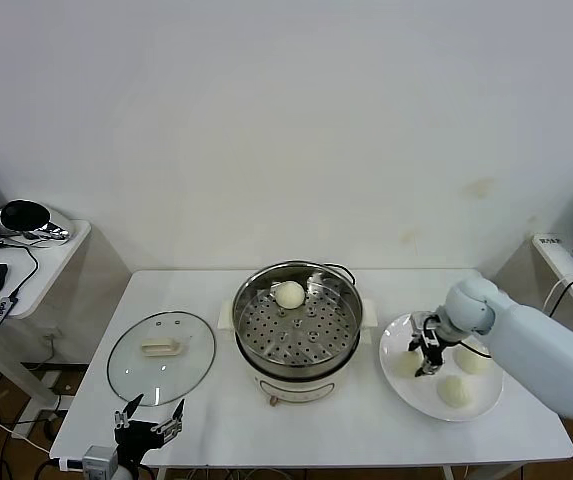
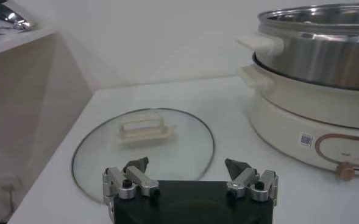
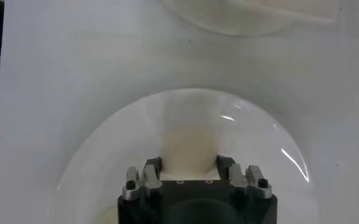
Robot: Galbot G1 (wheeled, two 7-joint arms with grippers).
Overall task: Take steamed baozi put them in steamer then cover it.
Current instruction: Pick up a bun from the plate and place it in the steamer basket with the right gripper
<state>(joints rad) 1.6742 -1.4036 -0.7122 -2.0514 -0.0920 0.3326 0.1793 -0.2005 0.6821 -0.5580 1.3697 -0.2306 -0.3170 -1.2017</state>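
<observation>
left gripper (image 1: pixel 149 414): parked low at the table's near edge, just in front of the cover, jaws wide, holding nothing
cover (image 1: pixel 161 354): glass lid flat on the white table (image 1: pixel 366 425), left of the steamer, cream handle (image 2: pixel 144 129) up
right gripper (image 1: pixel 428 357): down over the white plate (image 1: pixel 416 392), fingers (image 3: pixel 225 165) narrowed to either side of one baozi (image 3: pixel 190 149); bun sits on the plate
other baozi on plate: two, one (image 1: pixel 455 390) near the front rim, one (image 1: pixel 473 359) on the right side
steamer (image 1: pixel 298 320): centre of table, uncovered, on its white base (image 2: pixel 301 119)
baozi in steamer (image 1: pixel 289 294): one, on the perforated tray, toward the back wall
</observation>
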